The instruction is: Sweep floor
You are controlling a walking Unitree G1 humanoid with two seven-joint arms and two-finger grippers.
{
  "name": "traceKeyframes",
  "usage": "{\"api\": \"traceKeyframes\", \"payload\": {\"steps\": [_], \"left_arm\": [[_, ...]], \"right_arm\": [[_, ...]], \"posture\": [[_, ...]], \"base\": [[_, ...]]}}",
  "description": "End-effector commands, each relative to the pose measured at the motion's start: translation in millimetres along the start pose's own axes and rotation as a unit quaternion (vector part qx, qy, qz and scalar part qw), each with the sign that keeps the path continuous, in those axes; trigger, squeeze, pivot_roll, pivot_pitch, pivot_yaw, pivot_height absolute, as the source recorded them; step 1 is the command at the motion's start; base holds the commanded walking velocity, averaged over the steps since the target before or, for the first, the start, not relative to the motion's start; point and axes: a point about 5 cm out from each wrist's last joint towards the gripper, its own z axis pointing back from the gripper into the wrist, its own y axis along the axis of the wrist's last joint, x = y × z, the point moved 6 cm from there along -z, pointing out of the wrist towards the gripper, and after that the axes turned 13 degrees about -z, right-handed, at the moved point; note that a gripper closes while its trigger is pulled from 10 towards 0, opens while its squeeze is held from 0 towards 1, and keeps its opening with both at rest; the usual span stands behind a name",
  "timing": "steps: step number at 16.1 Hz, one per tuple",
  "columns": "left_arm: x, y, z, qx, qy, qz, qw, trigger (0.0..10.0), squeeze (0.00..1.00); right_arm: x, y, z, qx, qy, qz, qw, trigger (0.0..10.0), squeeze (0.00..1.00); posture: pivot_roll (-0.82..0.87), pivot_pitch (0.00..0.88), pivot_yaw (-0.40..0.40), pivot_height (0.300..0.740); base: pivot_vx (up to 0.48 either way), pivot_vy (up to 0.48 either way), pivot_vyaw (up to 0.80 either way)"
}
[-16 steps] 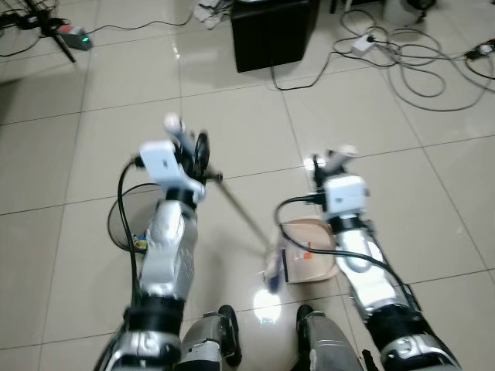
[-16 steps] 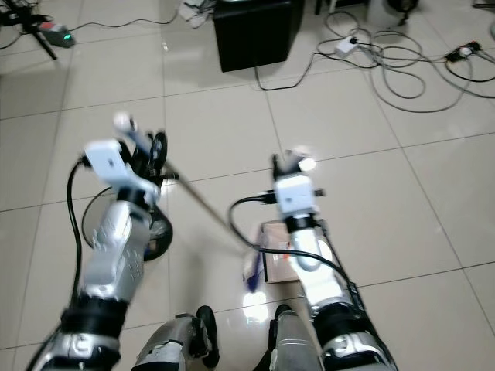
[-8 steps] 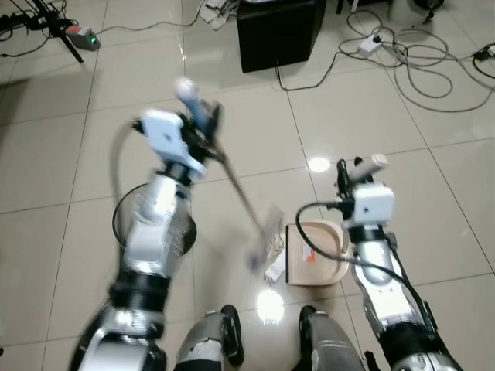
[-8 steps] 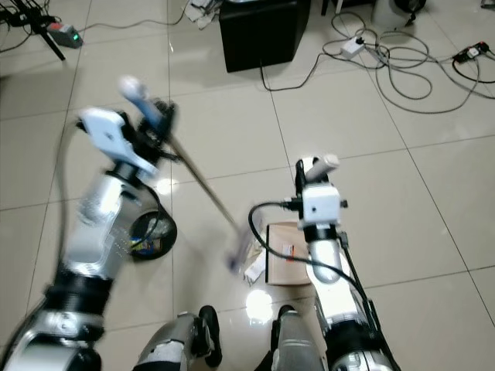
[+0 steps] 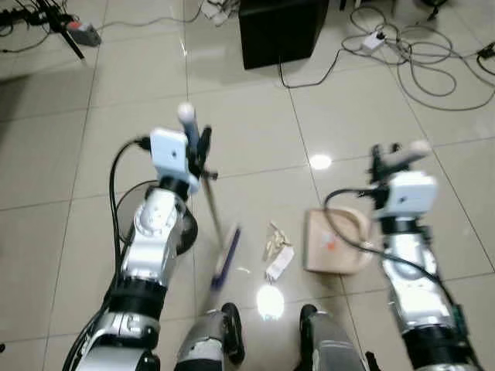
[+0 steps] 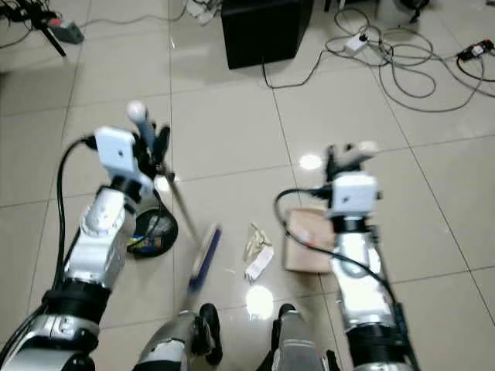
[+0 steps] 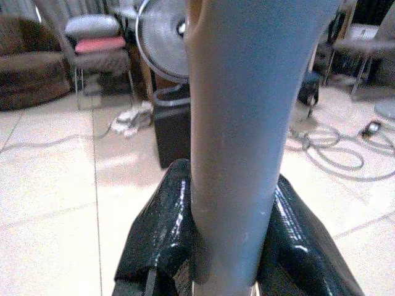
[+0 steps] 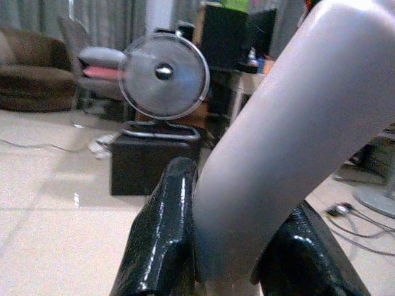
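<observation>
My left gripper point(image 5: 195, 147) is shut on the grey-blue handle of a broom point(image 7: 241, 123), whose thin shaft slants down to the blue brush head point(image 5: 225, 256) on the tiles. Crumpled paper scraps point(image 5: 276, 251) lie on the floor just right of the brush. A beige dustpan point(image 5: 334, 243) rests on the floor right of the scraps. Its pale handle point(image 8: 278, 123) rises to my right gripper point(image 5: 393, 157), which is shut on it, a black finger point(image 8: 166, 234) on each side.
A round wire bin point(image 5: 130, 224) with some rubbish stands under my left arm. A black box point(image 5: 282, 31) sits at the back, with cables point(image 5: 418, 62) and a power strip on the tiles to its right. A tripod leg point(image 5: 68, 35) shows far left. My feet are at the bottom edge.
The brush head swung from beside the dustpan to the left. The dustpan shifted right with my right arm, uncovering the paper scraps between them. The camera also shifted slightly.
</observation>
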Motion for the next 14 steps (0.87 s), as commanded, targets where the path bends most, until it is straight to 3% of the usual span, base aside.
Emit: {"api": "traceKeyframes", "payload": {"steps": [1,2,5,7,10,12,14], "left_arm": [[-0.7,6.1,0.4,0.018,0.007,-0.008,1.0,10.0,0.0],[4.2,0.9,3.0,0.012,0.009,-0.007,1.0,10.0,0.0],[6.9,-2.3,4.4,0.009,0.02,-0.004,1.0,10.0,0.0],[8.3,-2.5,4.0,0.013,0.036,0.012,0.999,10.0,0.0],[22.8,-3.0,1.7,0.014,0.02,0.035,0.999,10.0,0.0],[30.8,-5.1,3.1,0.012,0.01,0.041,0.999,10.0,0.0],[42.6,-2.1,2.9,0.017,-0.005,0.08,0.997,10.0,0.0]], "right_arm": [[4.9,4.5,0.0,0.002,-0.006,-0.005,1.0,10.0,0.0],[12.6,-6.4,-0.1,-0.023,-0.006,0.009,1.0,10.0,0.0],[11.6,-20.9,1.4,-0.039,-0.002,0.011,0.999,10.0,0.0],[2.2,-34.7,-0.4,-0.05,-0.001,-0.008,0.999,10.0,0.0],[-22.1,-51.1,-3.5,-0.074,0.01,-0.035,0.997,10.0,0.0],[-34.4,-55.5,-2.2,-0.08,0.016,-0.049,0.996,10.0,0.0],[-49.5,-54.1,-2.6,-0.07,0.024,-0.073,0.995,10.0,0.0]], "posture": [[-0.06,0.331,0.102,0.74],[-0.06,0.343,0.095,0.74],[-0.04,0.354,0.095,0.74],[-0.02,0.36,0.1,0.74],[0.0,0.362,0.109,0.74],[0.0,0.362,0.112,0.74],[0.0,0.358,0.114,0.74]], "base": [[0.0,0.0,0.0],[0.0,0.0,0.0],[0.0,0.0,0.0],[0.0,0.0,0.0],[0.0,0.0,0.0],[0.0,0.0,0.0],[0.0,0.0,0.0]]}}
